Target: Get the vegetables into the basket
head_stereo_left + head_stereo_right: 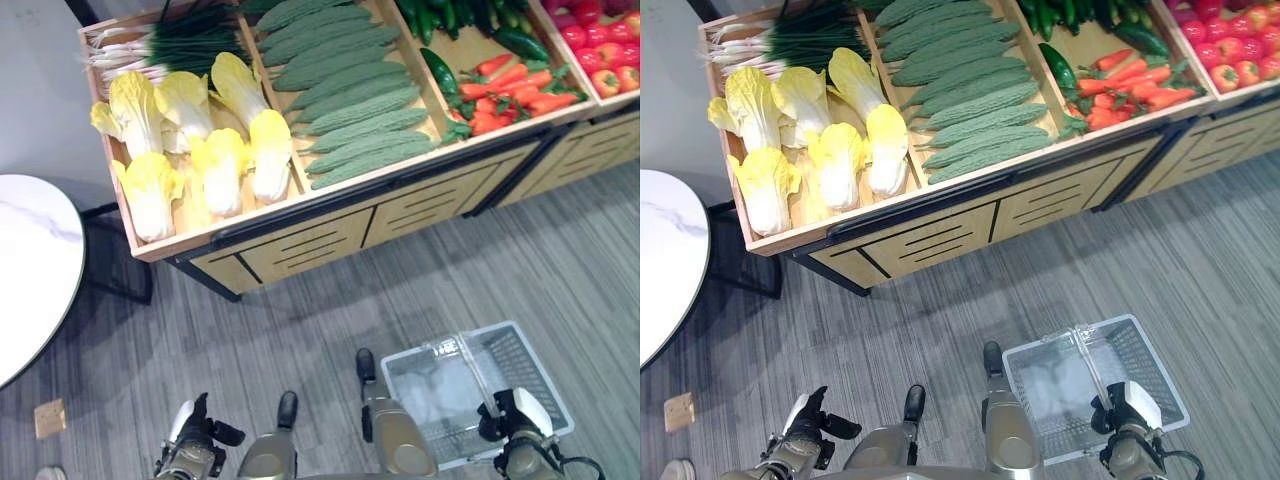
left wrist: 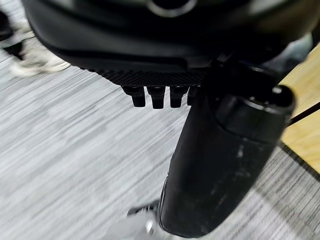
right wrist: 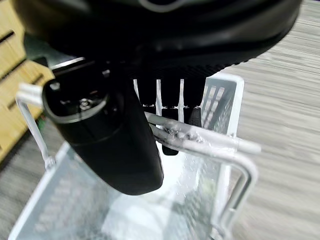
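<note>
We looked down on a long pale wooden produce bench (image 1: 330, 225) with slatted drawer fronts, standing on a grey wood-grain floor (image 1: 330, 320). Its top was split into compartments. The leftmost held yellow-and-white napa cabbages (image 1: 200, 140) with a bundle of green onions with white stalks (image 1: 160, 45) lying behind them. The next compartment held rows of bumpy green bitter gourds (image 1: 350, 95). Further right lay orange carrots (image 1: 510, 90) beside dark green cucumbers (image 1: 470, 25), and in the far right compartment red tomatoes (image 1: 600, 45). All the vegetables were on the bench.

At the left edge we saw part of a round white marble-patterned table (image 1: 30, 265), well apart from the bench.

On the floor near the bench, toward the right, stood a pale grey plastic mesh shopping basket (image 1: 530, 365) with nothing inside it, its wire handles (image 3: 200, 137) raised over the middle.

The right hand (image 3: 115, 130) hovered over the basket; in the right wrist view its fingers (image 3: 170, 100) were curled around the handle bars, gripping them.

The left hand (image 2: 220, 150) hung low on the left over bare floor, its fingers (image 2: 155, 95) spread open and holding nothing.

A small tan square tile (image 1: 49, 418) lay on the floor at the lower left.
</note>
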Tool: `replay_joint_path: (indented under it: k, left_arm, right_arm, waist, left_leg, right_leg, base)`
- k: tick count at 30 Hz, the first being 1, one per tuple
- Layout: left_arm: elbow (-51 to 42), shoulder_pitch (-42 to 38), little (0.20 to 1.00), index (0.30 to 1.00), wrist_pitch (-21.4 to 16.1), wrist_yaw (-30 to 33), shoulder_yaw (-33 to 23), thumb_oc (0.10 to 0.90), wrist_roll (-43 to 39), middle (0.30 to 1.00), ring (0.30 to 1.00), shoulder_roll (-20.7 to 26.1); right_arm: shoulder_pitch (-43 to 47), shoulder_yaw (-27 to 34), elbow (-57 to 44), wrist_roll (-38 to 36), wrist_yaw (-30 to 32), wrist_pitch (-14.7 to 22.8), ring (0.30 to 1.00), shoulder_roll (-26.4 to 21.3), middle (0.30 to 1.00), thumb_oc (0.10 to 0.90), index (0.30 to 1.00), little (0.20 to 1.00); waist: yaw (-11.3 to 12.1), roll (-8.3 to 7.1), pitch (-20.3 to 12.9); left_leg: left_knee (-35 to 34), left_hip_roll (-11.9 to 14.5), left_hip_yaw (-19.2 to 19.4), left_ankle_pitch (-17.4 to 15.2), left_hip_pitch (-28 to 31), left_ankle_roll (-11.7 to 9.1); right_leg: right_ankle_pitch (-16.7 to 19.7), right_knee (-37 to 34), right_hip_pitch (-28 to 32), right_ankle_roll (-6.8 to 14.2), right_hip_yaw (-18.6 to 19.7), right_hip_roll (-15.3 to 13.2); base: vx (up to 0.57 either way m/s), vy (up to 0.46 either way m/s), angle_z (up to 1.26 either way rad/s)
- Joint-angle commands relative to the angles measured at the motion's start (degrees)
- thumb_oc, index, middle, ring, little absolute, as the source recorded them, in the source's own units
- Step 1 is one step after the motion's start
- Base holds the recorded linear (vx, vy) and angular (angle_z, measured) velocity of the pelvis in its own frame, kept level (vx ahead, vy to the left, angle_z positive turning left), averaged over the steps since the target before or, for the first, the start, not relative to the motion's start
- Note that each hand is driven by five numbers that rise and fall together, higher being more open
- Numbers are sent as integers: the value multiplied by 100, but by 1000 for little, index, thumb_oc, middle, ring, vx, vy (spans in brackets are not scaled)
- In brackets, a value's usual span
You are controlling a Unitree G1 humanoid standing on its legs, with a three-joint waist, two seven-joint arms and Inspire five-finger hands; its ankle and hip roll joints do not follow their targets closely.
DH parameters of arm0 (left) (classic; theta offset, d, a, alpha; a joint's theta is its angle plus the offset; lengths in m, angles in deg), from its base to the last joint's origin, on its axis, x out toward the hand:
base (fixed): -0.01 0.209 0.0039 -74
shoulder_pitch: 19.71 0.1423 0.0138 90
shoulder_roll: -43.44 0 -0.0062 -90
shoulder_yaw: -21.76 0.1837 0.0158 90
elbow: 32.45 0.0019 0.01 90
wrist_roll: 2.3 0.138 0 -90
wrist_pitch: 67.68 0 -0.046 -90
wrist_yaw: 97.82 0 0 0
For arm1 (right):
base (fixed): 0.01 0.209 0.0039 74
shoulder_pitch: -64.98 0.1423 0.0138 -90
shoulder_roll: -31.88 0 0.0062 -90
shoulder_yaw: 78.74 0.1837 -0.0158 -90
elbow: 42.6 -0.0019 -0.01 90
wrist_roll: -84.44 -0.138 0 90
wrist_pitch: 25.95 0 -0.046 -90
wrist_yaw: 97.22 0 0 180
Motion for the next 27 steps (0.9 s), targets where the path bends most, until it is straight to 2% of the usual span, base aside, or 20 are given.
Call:
replay_joint_path:
  k: [1, 2, 3, 4, 7, 9, 14, 20, 27]
  left_arm:
    - [-66, -244, 1000, 1000, -35, 106, -61, 900, 30, 1000, 1000, 48]
    - [-89, -270, 1000, 1000, -15, 98, -13, 900, 64, 1000, 1000, -6]
    - [-90, -269, 1000, 1000, -14, 98, -13, 900, 64, 1000, 1000, -7]
    - [-184, -308, 1000, 1000, -30, 104, 64, 900, 76, 1000, 1000, -54]
    - [-223, -406, 1000, 1000, -16, 126, 232, 900, 148, 1000, 1000, -70]
    - [-209, -426, 1000, 1000, -9, 152, 247, 900, 182, 1000, 1000, -77]
    - [-151, -300, 1000, 1000, 13, 113, 226, 900, 300, 1000, 1000, -89]
    - [-118, -248, 1000, 1000, 12, 102, 139, 900, 357, 1000, 1000, -6]
    - [-13, -205, 1000, 1000, 4, 135, 1, 900, 353, 1000, 1000, 100]
  right_arm:
    - [-415, 247, -14, -355, 225, 9, 300, -745, 300, 400, 300, 300]
    - [-509, 311, -32, -365, 218, 0, 300, -802, 300, 400, 300, 300]
    - [-510, 311, -33, -365, 217, 0, 300, -803, 300, 400, 300, 300]
    - [-575, 383, 6, -427, 219, -19, 300, -826, 300, 400, 300, 300]
    - [-657, 495, 85, -616, 250, -25, 300, -687, 300, 400, 300, 300]
    - [-653, 471, 80, -657, 254, -25, 300, -636, 300, 400, 300, 300]
    - [-588, 367, 214, -605, 181, -60, 300, -462, 300, 400, 300, 300]
    - [-497, 366, 347, -634, 93, -86, 300, -260, 300, 400, 300, 300]
    - [-426, 305, 341, -684, 21, -25, 300, -172, 300, 400, 300, 300]
  waist:
    - [-147, -110, 0]
    - [-196, -76, 4]
    - [-202, -73, 6]
    - [-219, -33, 30]
    - [-250, 35, 0]
    - [-259, 78, -18]
    - [-259, 104, -80]
    - [-211, 36, -140]
    - [-190, -48, -203]
  left_leg:
    - [258, -133, 35, -255, -74, -268]
    - [496, -136, 231, -223, -182, -301]
    - [507, -136, 223, -229, -186, -301]
    - [583, -89, 518, -96, -262, -323]
    - [86, 249, 963, 292, -390, -387]
    - [-105, 348, 1037, 472, -484, -434]
    - [-234, 268, 1172, 302, -318, -338]
    - [-441, 106, 1326, 187, -114, -244]
    - [-441, 73, 1341, 104, -76, -217]
  right_leg:
    - [-699, 767, 16, 472, 268, -400]
    - [-763, 758, 132, 410, 125, -459]
    - [-764, 757, 136, 410, 117, -461]
    - [-771, 657, 278, 354, -36, -516]
    - [-746, 404, 460, 400, -316, -617]
    - [-772, 402, 486, 433, -385, -665]
    - [-819, 519, 531, 495, -242, -697]
    - [-691, 453, 580, 657, -117, -878]
    - [-635, 395, 601, 728, -96, -952]
  base:
    - [101, -293, 77]
    - [67, -186, 82]
    - [63, -184, 94]
    - [22, -105, 79]
    - [30, -67, 51]
    - [60, 55, 57]
    - [110, 141, -9]
    - [64, 155, -19]
    - [9, 63, -1]
